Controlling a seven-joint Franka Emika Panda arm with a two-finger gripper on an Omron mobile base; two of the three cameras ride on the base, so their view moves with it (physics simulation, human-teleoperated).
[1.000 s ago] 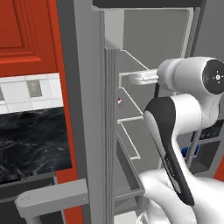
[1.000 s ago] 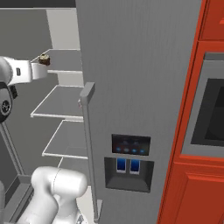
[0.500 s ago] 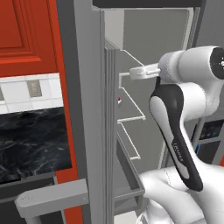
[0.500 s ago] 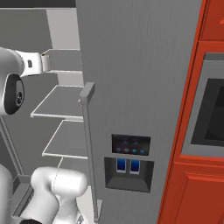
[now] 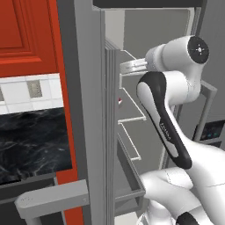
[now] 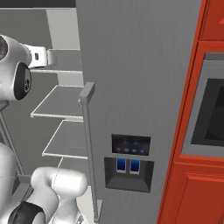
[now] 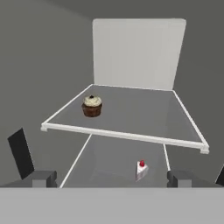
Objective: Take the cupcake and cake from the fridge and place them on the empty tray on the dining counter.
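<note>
Gripper [image 7: 118,175] spread wide and empty, pushed deeper into the fridge [image 5: 96,110] than before, facing the cupcake [image 7: 92,106].

The left base view looks forward from behind the arm, close along the edge of the fridge [image 5: 94,110] door into its shelved interior. The right base view faces the other door's front with the dispenser panel [image 6: 130,162], catching the same shelves [image 6: 61,103] at its left. The hand view sits inside, looking slightly down over an upper shelf [image 7: 131,116] toward the back wall.
</note>
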